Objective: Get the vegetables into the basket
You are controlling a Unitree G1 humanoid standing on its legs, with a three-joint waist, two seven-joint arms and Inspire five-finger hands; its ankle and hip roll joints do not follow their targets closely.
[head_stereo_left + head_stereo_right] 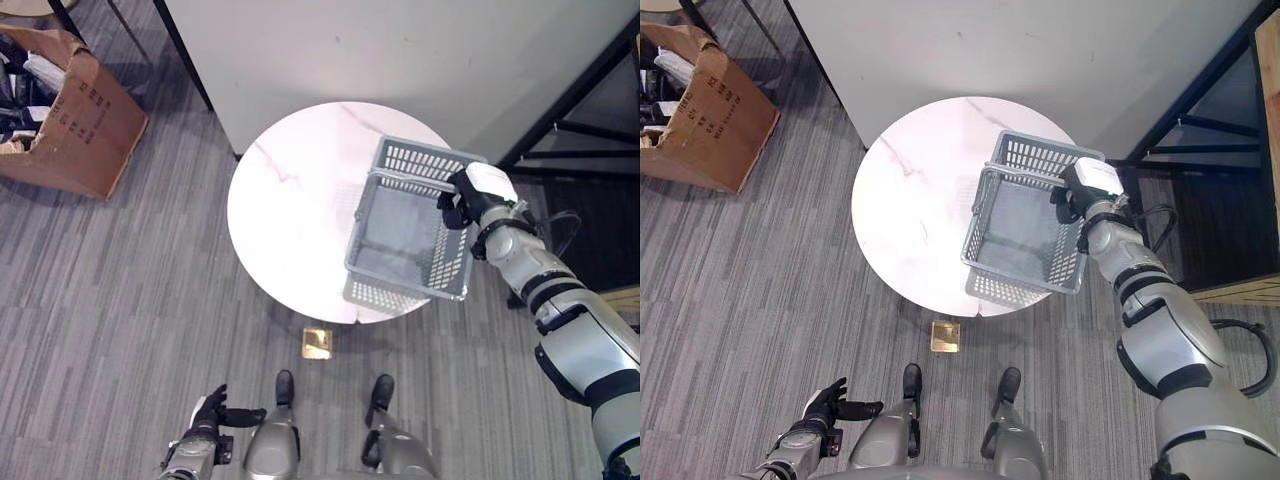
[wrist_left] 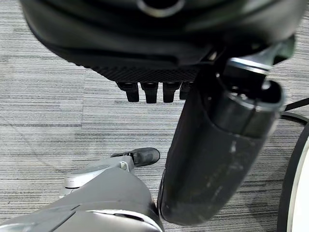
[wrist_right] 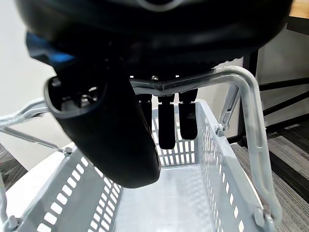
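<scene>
My right hand has its fingers curled round the handle of the grey basket, which looks lifted just over the round table's right edge. It seems empty, with no vegetables visible. My left hand hangs low by the floor, fingers relaxed, well apart.

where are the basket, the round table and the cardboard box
basket [image 1: 372, 246], left eye view, on its left side wall
round table [image 1: 290, 215], left eye view, on the bare marble top
cardboard box [image 1: 85, 125], left eye view, on its brown printed side
</scene>
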